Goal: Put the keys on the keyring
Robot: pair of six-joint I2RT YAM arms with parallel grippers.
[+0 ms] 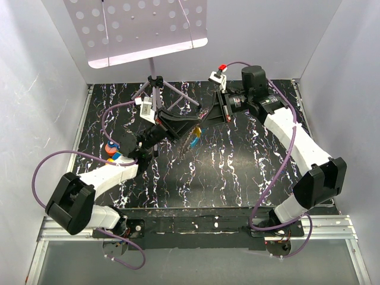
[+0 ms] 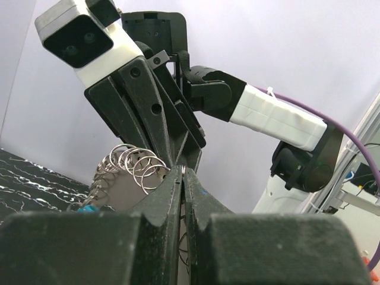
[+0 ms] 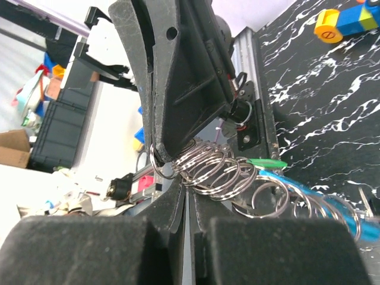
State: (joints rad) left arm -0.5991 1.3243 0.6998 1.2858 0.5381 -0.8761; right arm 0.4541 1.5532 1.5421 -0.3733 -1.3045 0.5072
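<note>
The left jaws are pressed together on 1 loop of the keyring [image 3: 208,169]. The right jaws, met tip to tip with them, are likewise shut, but with nothing between them. The ring is thus held by the left arm in the air above the middle of the worktop [image 1: 237,172].

The keyring is made up of several split loops in a short chain. Its long axis is judged to run from the pinch point downward and slightly toward the near edge. The 2 keys [image 1: 195,138] are seen dangling beside it near the pinch point, lengthwise along the same line.

Whether either key is already threaded cannot be told. The step in hand is judged to be the prising apart of a loop. Next, a gap must be kept open while a key's hole is fed along the coil.

Coloured blocks [image 1: 111,152] lie near the left edge.
</note>
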